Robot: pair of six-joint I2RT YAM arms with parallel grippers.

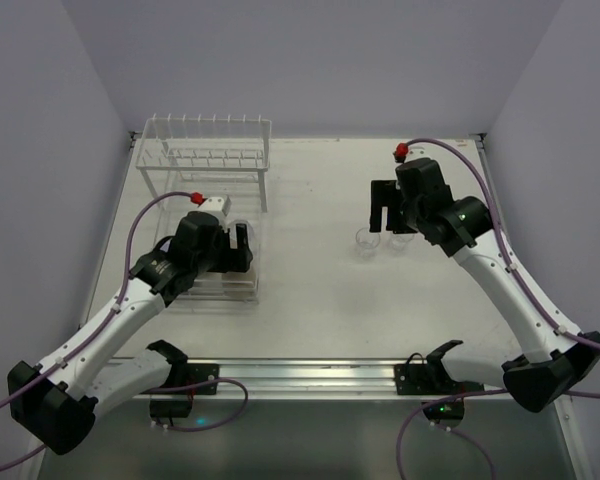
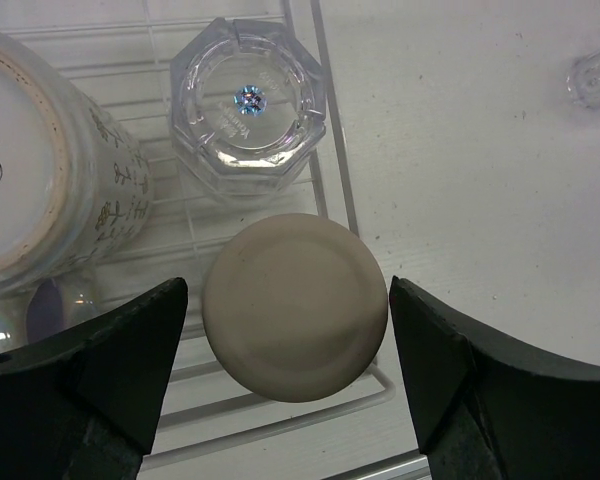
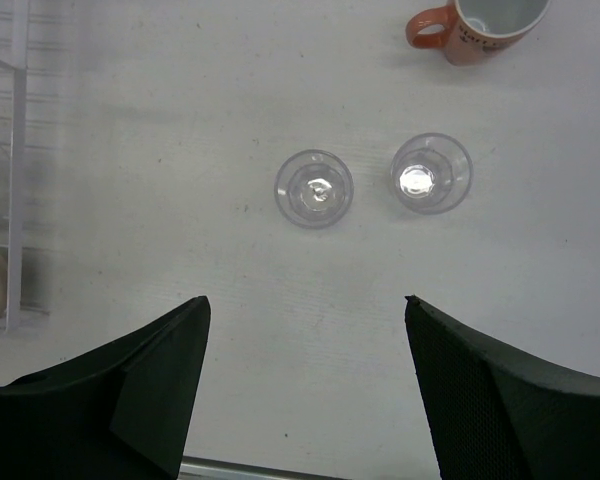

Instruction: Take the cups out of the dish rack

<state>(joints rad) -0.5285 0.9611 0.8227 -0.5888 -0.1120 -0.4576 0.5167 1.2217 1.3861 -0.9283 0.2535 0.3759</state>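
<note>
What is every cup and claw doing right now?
Tumbler, upside down in rack.
Faceted glass, upside down in rack.
Patterned cup, upside down in rack.
Two round glasses, upright on table.
Orange mug, upright on table.
Left claw, open around tumbler.
Right claw, open, empty.

The upturned tan cup (image 2: 295,305) looks matt and smooth like unglazed clay, the faceted glass (image 2: 248,105) beside it clear and glossy, the rack (image 2: 348,190) white coated wire, the orange mug (image 3: 475,25) shiny glazed, and the white table (image 2: 480,180) dull and faintly scuffed.
</note>
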